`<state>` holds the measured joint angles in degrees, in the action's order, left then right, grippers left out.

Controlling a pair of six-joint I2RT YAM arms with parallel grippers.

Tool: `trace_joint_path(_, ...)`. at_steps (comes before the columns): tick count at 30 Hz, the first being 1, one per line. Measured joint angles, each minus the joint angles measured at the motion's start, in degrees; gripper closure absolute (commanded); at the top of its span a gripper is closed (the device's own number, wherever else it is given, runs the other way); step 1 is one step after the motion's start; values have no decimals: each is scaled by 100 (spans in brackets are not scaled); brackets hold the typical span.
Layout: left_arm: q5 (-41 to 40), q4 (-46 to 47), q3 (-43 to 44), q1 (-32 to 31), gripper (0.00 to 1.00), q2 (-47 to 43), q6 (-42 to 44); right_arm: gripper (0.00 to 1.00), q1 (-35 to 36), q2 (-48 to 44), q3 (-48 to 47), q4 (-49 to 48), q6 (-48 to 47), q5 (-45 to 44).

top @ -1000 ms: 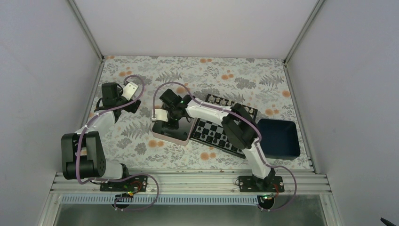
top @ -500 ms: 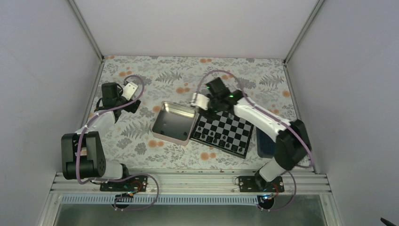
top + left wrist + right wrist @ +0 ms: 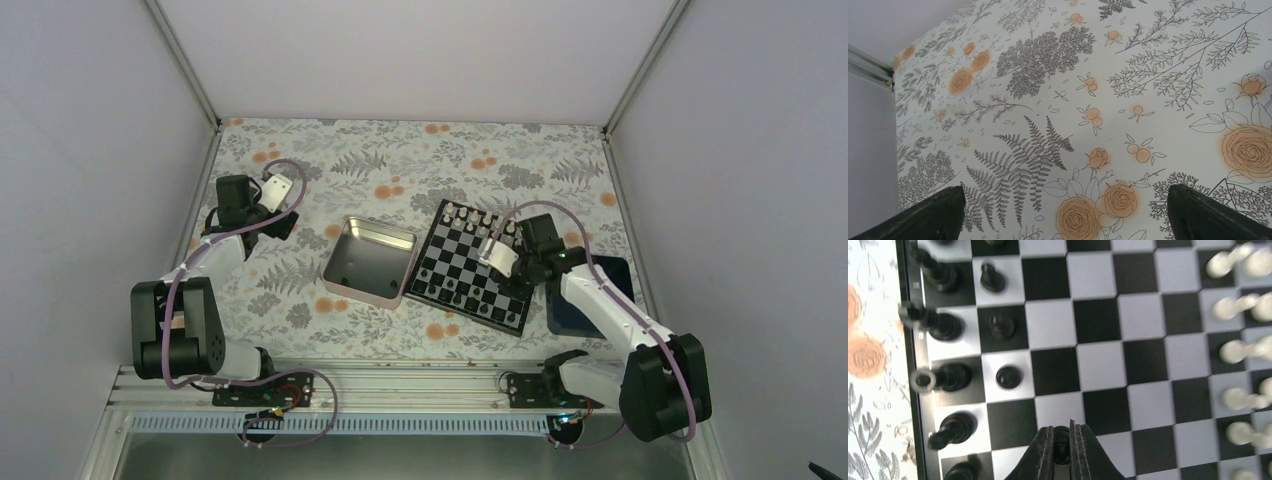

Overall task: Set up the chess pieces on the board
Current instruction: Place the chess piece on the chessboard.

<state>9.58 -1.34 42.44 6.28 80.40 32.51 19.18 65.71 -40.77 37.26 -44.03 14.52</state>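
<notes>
One board (image 3: 462, 262), one tin (image 3: 380, 228) and one blue tray (image 3: 615, 275) sit on a floral worktop (image 3: 1148, 100) between pale walls (image 3: 400, 60). Right pincer (image 3: 1061, 432) grips one black piece (image 3: 1061, 444); left pincer (image 3: 1065, 200) gapes empty.

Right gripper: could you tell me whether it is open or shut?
Shut: the right gripper pinches a black chess piece over the board.

- Your left gripper (image 3: 1064, 212) hangs with its jaws wide apart, the arm bent at the elbow.
- Your right gripper (image 3: 1062, 434) points down, pinched on a black chess piece (image 3: 1062, 446).
</notes>
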Motion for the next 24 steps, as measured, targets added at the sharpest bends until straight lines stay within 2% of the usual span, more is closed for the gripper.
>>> trace_joint_path(6,-61,-2,9,0,0,2,0,94,-289,-2,509,-15,-352,330)
trace_joint_path(14,-164,-2,11,0,0,114,2,94,-315,260,549,-37,-553,772)
trace_joint_path(24,-190,0,11,4,0,201,4,94,-315,415,608,-24,-645,911)
